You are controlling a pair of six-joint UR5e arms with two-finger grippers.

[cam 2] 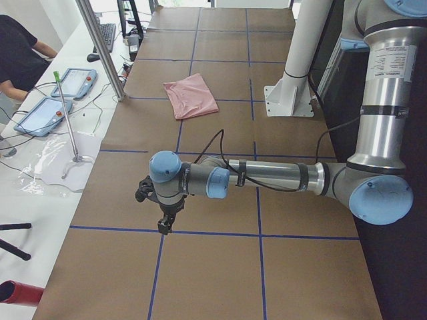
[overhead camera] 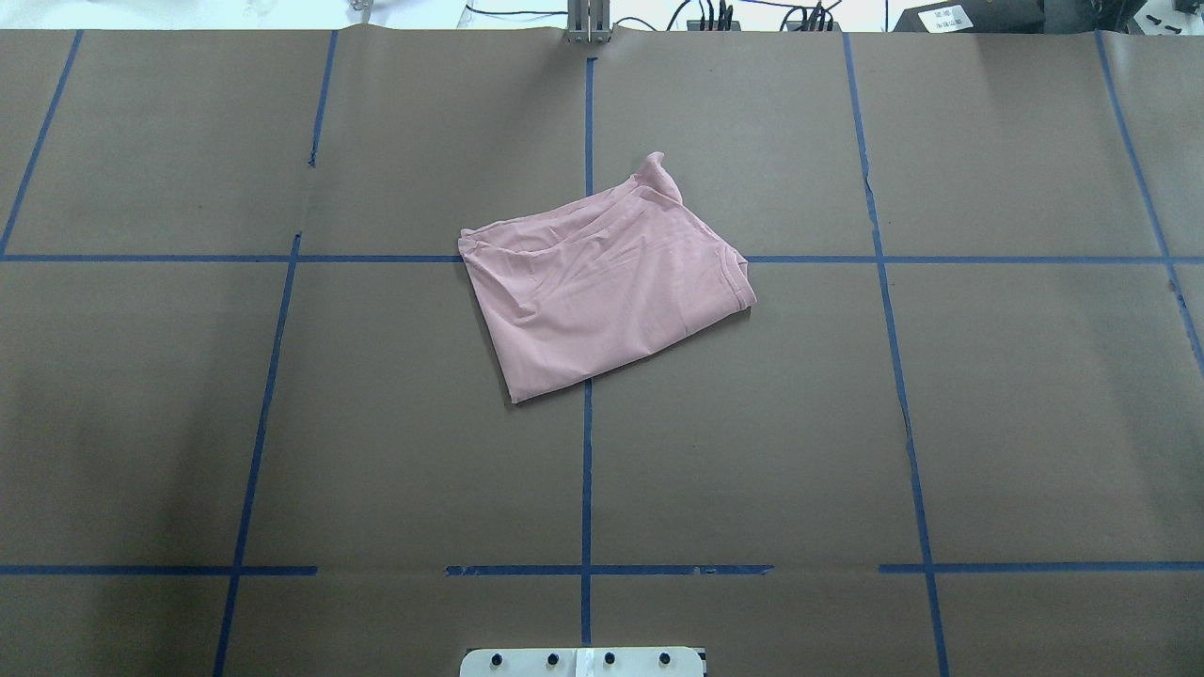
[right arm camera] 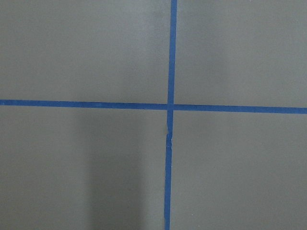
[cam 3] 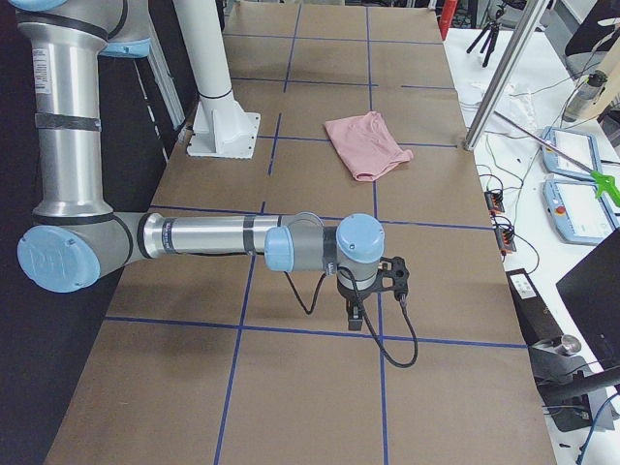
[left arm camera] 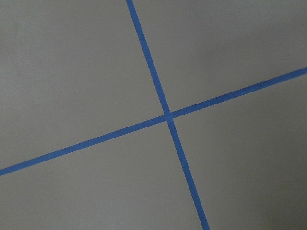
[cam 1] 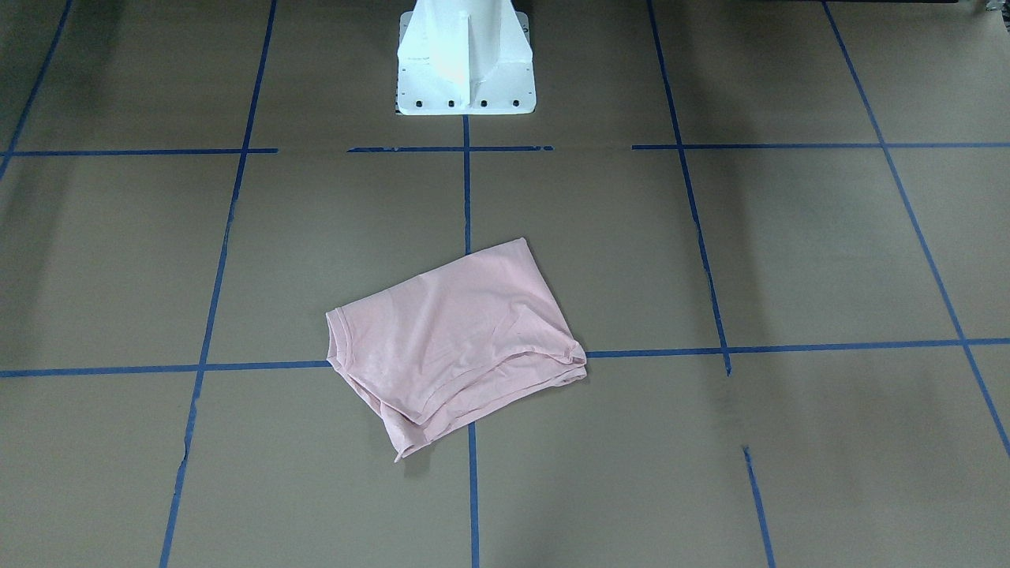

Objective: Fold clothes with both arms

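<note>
My left gripper (cam 2: 165, 225) hung pointing down over the brown-papered table (cam 2: 213, 280), at the end of my left arm (cam 2: 267, 175), whose forearm lay level. Seen only from the side, I could not tell whether its jaws stood apart or together. My right gripper (cam 3: 356, 315) hung the same way from my right arm (cam 3: 213, 235) toward the table's other end, and I could not tell its state either. Neither held anything that I could see. Under each wrist camera lay only bare paper and a crossing of blue tape (left arm camera: 168, 116). Between my arms rose the white pedestal (cam 1: 465, 63), bolted to the table. Out past it, well apart from both grippers, the pale pink T-shirt (overhead camera: 602, 282) lay near the middle of the table. It was folded into a rough rectangle set askew, and it covered a crossing of the tape lines. A hemmed edge showed along one short side, and one loose corner poked out on the side away from me. Farther off, beyond the table's edge, a white bench carried tablets (cam 2: 43, 115) and cables, and a person (cam 2: 20, 60) in a black top sat there.
</note>
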